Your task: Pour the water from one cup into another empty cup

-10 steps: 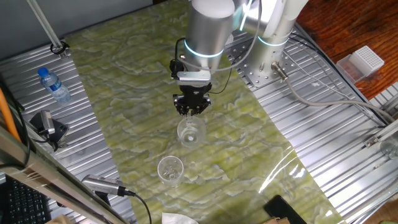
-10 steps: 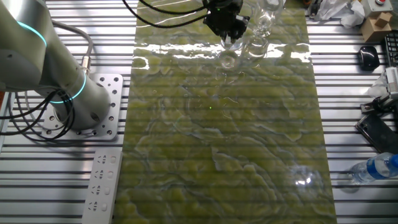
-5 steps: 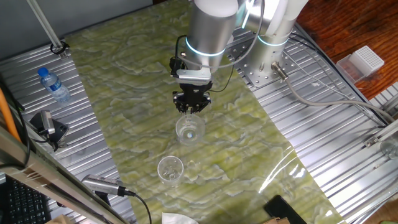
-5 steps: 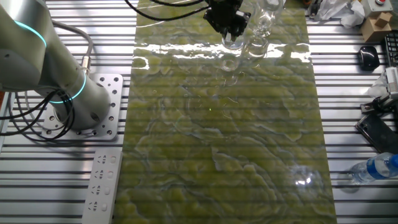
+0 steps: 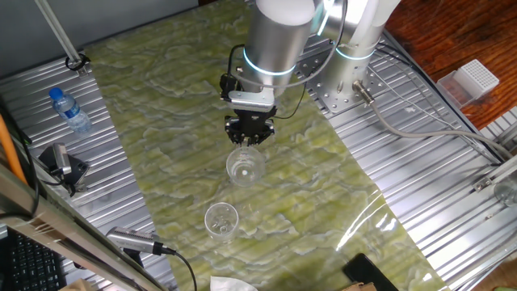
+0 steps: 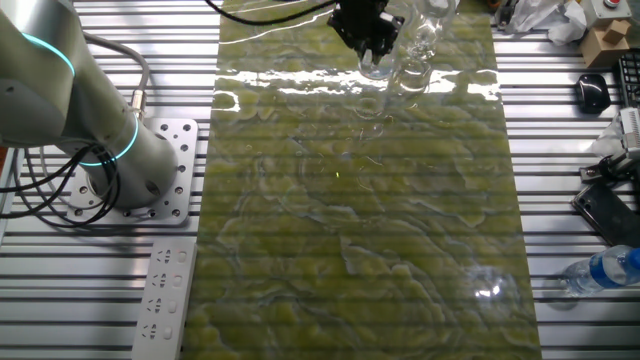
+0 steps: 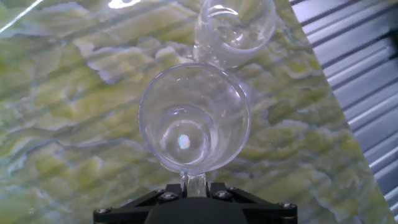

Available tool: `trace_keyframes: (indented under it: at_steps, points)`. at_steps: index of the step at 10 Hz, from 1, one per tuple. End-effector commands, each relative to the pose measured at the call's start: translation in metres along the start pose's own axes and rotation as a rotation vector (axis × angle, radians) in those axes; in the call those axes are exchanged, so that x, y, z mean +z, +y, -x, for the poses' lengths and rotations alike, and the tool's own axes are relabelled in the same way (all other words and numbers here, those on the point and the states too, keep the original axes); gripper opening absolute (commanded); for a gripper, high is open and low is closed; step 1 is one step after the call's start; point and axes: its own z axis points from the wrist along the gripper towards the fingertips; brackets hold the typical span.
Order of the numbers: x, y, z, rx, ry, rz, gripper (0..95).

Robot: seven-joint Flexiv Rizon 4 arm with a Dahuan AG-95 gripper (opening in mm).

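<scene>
My gripper (image 5: 249, 139) is shut on the handle of a clear glass cup (image 5: 245, 166) and holds it above the green marbled mat (image 5: 170, 105). In the hand view the held cup (image 7: 194, 118) hangs just beyond the gripper (image 7: 194, 186), open side toward the camera; the water (image 7: 183, 142) shows only as a faint glint at its bottom. The second clear cup (image 5: 221, 220) stands on the mat nearer the front edge and looks empty. It lies just beyond the held cup in the hand view (image 7: 235, 28). In the other fixed view the gripper (image 6: 366, 35) holds the cup (image 6: 375, 66) beside the second cup (image 6: 414, 62).
A small blue-capped plastic bottle (image 5: 71, 111) stands on the metal table left of the mat, also in the other fixed view (image 6: 605, 268). The arm's base (image 5: 349, 77) stands at the back right. A white box (image 5: 472, 81), a black device (image 5: 63, 166) and a power strip (image 6: 165, 290) sit off the mat.
The gripper has risen a little with the glass cup in it, so the cup now hangs higher above the mat. The second cup has not moved.
</scene>
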Motion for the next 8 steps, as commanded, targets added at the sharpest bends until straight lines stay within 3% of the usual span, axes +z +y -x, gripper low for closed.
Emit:
trace_keyframes:
  at_steps: [1,5,8]
  points:
    - [-0.003,-0.007,0.002,0.014,0.010,0.004,0.0]
    - [-0.005,-0.020,0.005,0.030,0.016,0.014,0.0]
    - [-0.013,-0.036,0.002,0.024,0.036,0.044,0.0]
